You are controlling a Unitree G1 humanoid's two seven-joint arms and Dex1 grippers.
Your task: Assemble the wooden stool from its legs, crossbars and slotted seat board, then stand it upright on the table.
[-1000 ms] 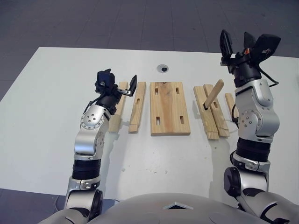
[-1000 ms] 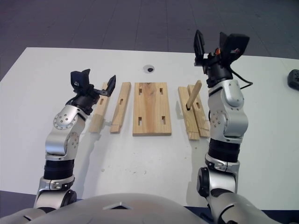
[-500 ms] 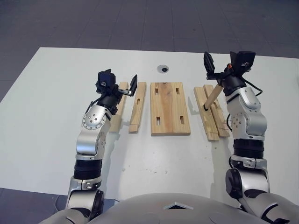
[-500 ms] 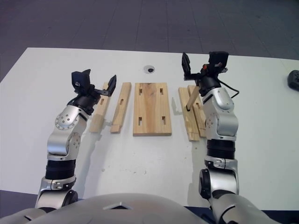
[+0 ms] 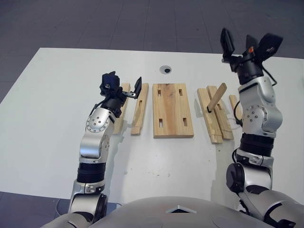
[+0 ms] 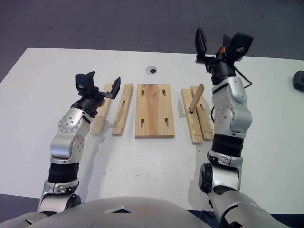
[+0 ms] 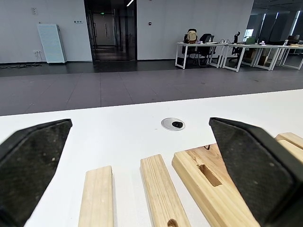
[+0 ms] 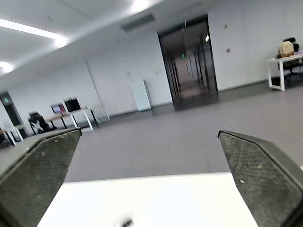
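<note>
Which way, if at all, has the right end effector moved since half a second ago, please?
Yes: the right end effector lifted up and away from the tilted crossbar.

Pale bare wood, matt, with grain and a darker streak showing: slotted seat board. Same raw, unvarnished wood, sawn ends a little rough: legs on either side of the board, and the tilted crossbar to its right.

Smooth matt white surface: table. Shiny metal ring: grommet beyond the board.

Black, matt, finely pebbled pads: left gripper and right gripper.
</note>
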